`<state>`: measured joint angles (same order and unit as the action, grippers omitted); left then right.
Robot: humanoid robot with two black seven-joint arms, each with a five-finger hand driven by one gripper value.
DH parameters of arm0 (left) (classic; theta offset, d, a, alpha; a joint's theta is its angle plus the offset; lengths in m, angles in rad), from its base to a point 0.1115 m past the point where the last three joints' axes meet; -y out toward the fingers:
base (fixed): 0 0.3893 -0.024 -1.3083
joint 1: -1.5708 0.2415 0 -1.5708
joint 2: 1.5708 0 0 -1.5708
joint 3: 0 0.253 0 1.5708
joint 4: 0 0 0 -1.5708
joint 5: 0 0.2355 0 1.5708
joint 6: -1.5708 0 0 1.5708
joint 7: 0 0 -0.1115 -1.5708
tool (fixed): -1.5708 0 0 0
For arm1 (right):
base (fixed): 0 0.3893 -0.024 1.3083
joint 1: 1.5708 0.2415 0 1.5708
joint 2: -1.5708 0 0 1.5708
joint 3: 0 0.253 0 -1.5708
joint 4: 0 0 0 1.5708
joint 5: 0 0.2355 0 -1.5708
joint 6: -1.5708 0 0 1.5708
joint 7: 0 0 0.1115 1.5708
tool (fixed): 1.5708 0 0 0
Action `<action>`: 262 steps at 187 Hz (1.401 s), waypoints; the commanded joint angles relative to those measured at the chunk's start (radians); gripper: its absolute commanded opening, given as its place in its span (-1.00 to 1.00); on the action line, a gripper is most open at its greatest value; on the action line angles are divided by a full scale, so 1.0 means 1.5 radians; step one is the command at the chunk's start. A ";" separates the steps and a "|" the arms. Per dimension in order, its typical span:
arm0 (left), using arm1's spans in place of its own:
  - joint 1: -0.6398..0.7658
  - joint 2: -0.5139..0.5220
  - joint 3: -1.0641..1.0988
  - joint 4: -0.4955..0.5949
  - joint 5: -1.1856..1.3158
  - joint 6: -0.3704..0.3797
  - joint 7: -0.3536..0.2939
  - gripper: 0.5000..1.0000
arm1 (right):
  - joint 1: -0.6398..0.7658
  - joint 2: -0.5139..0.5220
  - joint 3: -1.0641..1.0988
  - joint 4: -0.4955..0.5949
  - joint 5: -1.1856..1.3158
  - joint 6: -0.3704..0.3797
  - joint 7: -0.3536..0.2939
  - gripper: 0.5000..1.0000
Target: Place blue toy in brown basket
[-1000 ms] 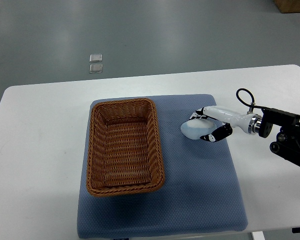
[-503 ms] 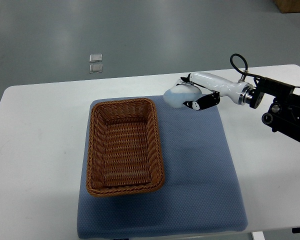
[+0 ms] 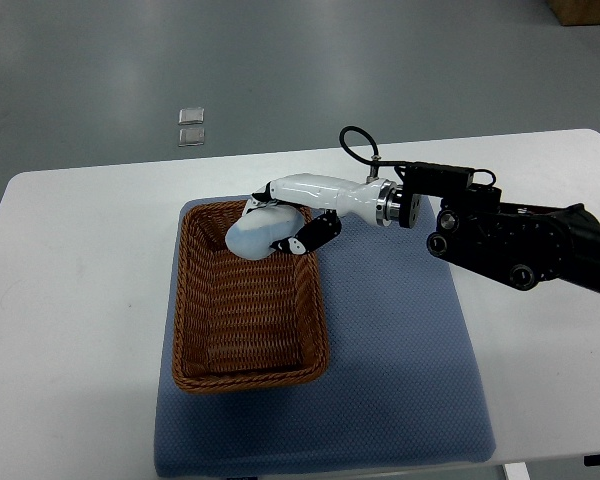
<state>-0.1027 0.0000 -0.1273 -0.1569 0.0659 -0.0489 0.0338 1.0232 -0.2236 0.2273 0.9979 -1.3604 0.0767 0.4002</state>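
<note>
The pale blue toy [image 3: 251, 233] is held in my right hand [image 3: 277, 222], whose black fingers are curled around it. The hand and toy hang over the far right part of the brown wicker basket [image 3: 198, 330], above its inside. The basket is rectangular, holds nothing else and sits on the left half of a blue mat [image 3: 400, 370]. My right arm [image 3: 500, 240] reaches in from the right edge across the mat. The left arm is out of view.
The blue mat lies on a white table [image 3: 80, 300]. Two small clear squares [image 3: 191, 127] lie on the grey floor beyond the table. A brown box corner [image 3: 585, 10] shows at the top right.
My right hand lifted the blue toy off the mat, carried it up and to the left, and now holds it over the basket's far end.
</note>
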 commanded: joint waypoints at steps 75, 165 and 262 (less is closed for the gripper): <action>0.000 0.000 0.001 0.002 0.000 0.000 0.000 1.00 | 0.004 0.027 -0.027 -0.016 0.001 -0.006 -0.001 0.46; -0.001 0.000 0.002 0.002 0.000 0.000 0.000 1.00 | -0.046 -0.054 0.062 -0.024 0.141 -0.056 -0.024 0.46; -0.001 0.000 0.000 0.002 0.000 0.000 0.000 1.00 | -0.274 -0.054 0.383 -0.029 0.463 -0.113 -0.136 0.45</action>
<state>-0.1046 0.0000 -0.1243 -0.1533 0.0659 -0.0493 0.0338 0.6437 -0.3211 0.7753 0.9540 -0.7857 -0.0624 0.2031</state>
